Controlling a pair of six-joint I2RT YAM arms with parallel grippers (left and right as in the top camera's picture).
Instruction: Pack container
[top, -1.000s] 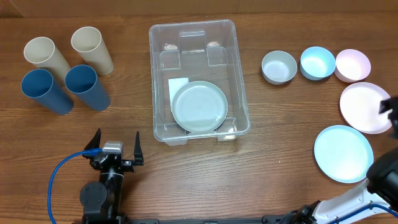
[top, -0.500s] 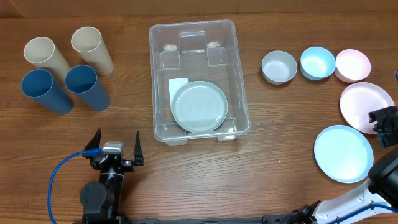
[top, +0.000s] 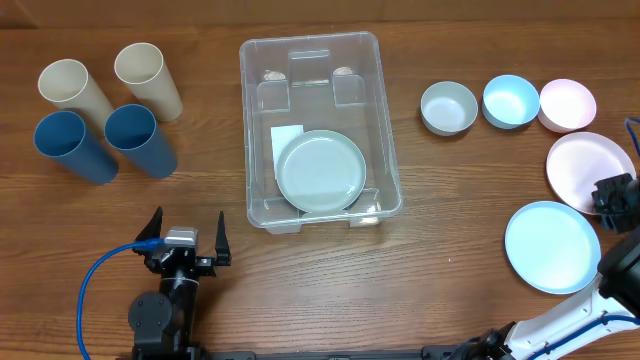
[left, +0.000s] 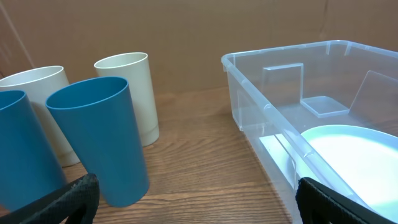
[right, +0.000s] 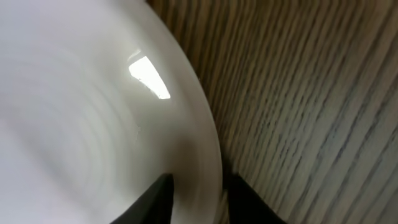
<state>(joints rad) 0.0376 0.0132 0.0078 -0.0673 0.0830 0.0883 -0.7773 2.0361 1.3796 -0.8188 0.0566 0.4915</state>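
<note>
The clear container (top: 312, 42) stands in the middle of the table with a pale green plate (top: 320, 170) inside it; both also show in the left wrist view, the container (left: 280, 56) and the plate (left: 360, 155). My right gripper (top: 610, 195) is at the near right edge of the pink plate (top: 585, 165). In the right wrist view its fingers (right: 198, 193) are closing around the plate's rim (right: 81, 112). My left gripper (top: 186, 240) is open and empty near the front left, its fingers (left: 196, 199) wide apart.
A light blue plate (top: 552, 246) lies in front of the pink one. Grey (top: 448, 107), blue (top: 511, 101) and pink (top: 567, 105) bowls stand in a row at the back right. Two cream cups (top: 145, 75) and two blue cups (top: 138, 138) stand at the left.
My right gripper has come in from the right edge and settled on the pink plate's near rim. The left arm has not moved.
</note>
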